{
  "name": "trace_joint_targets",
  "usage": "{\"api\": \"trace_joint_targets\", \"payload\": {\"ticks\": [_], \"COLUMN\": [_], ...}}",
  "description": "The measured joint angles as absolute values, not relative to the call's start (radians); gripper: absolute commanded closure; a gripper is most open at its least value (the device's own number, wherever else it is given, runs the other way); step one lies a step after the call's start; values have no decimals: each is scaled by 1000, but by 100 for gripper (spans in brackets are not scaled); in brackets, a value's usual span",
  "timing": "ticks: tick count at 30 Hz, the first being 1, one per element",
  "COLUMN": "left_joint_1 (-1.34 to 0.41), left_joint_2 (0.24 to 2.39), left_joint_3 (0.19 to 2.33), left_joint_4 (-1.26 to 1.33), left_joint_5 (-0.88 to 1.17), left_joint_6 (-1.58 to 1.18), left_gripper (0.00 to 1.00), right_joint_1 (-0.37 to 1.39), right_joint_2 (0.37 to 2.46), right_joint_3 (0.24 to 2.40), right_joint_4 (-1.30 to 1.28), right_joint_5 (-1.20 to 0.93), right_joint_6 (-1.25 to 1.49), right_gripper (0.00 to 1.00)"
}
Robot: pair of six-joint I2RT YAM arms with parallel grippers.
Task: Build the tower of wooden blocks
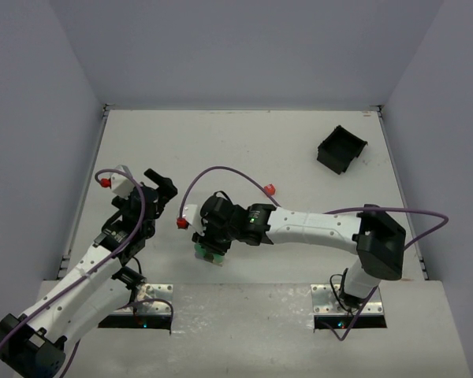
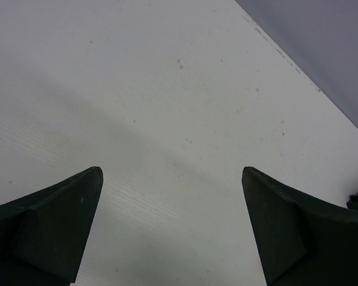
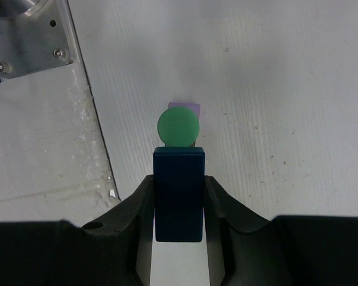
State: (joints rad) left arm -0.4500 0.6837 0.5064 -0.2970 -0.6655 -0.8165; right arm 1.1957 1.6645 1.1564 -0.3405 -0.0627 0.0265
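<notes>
Right wrist view: one blue block (image 3: pixel 179 193) is clamped by its long flat sides in the right gripper (image 3: pixel 179 182), low over the table (image 3: pixel 274 89). One green disc (image 3: pixel 178 127) and one purple block (image 3: pixel 188 105) are seen just ahead. The blocks are judged light, rigid and slick-painted. The left gripper (image 2: pixel 172 171) is spread wide, empty.

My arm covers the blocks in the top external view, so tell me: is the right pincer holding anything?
Observer: Yes. The right pincer is shut on a blue block, as its wrist camera shows.
Operator: What sits ahead of it?
Observer: A green round piece lies just past the blue block's far end. I cannot tell whether they touch.
Operator: Anything beyond that?
Observer: A purple piece peeks out behind the green one.
</notes>
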Motion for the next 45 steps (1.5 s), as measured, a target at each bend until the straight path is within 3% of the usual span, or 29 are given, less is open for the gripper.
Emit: {"api": "trace_joint_targets", "payload": {"ticks": [45], "left_joint_1": [-450], "left_joint_2": [665], "left_joint_3": [506], "left_joint_4": [-301], "left_joint_5": [-677], "left_joint_6": [-821], "left_gripper": [0], "right_joint_1": [1213], "right_joint_2": [1758], "right_joint_3": [1246], "right_joint_4": [-378], "right_joint_5": [-14], "right_joint_6": [121], "right_gripper": [64]}}
